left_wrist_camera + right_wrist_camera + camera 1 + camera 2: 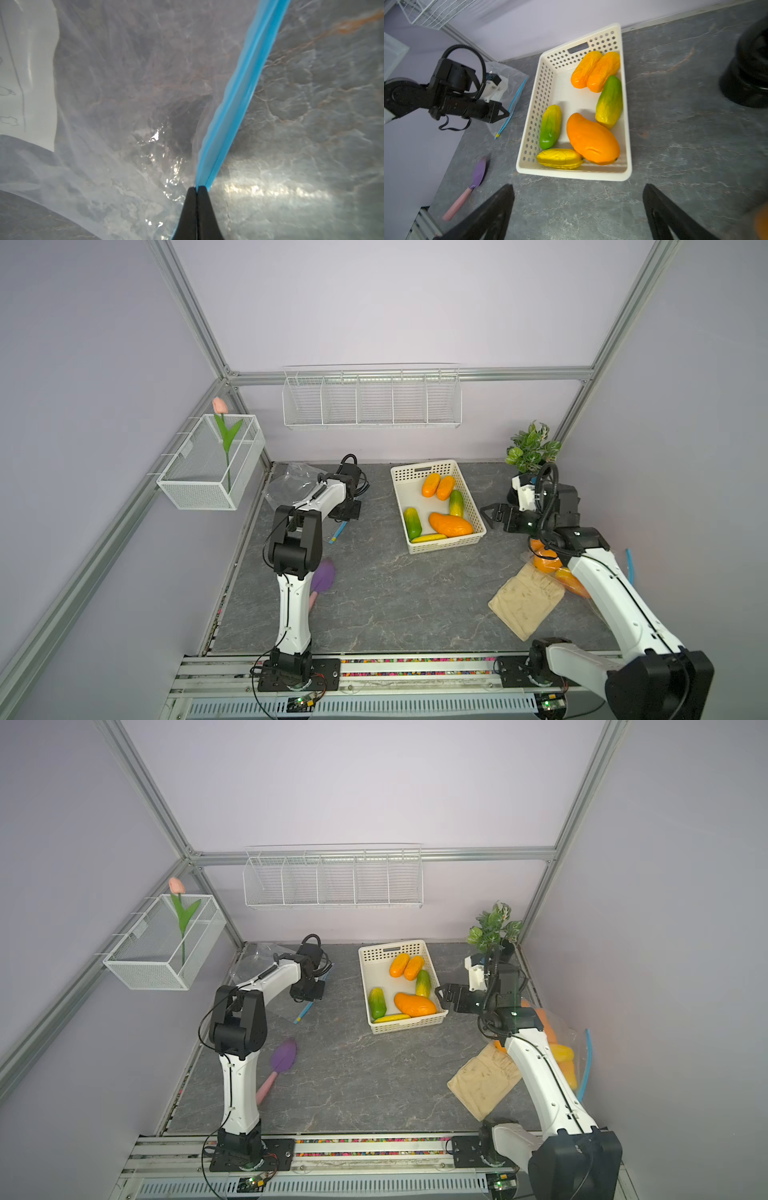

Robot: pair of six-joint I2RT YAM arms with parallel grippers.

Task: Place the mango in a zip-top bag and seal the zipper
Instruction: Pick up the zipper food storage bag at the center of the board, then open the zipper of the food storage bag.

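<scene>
- Left wrist view: the left tool (197, 188) is pinched fully together on the blue zipper strip (239, 99) of the clear zip-top bag (124, 93). The bag lies crumpled on the grey table (311, 124).
- In the right wrist view the mango (592, 139), the big orange one, lies in the white basket (571, 176) among smaller fruits (550, 126). It is well apart from the bag.
- The right tool (578, 186) has its jaws spread wide and holds nothing. It hovers just beside the basket, pointing toward the fruit.
- Judged from this, the task is at an early stage: only the bag's edge is gripped.
- The two layers of the strip look pressed together near the grip, so the mouth probably needs opening. This cannot be told for certain.
- Left to do: pick the mango, bring it across, slip it into the bag, then run the zipper shut.
- In both top views the left arm (293, 601) rises from its base, folds at the elbow and reaches to the far left corner, its wrist low over the bag.
- The right arm (611, 593) stretches forward with its wrist about level, aimed at the basket from its right side.
</scene>
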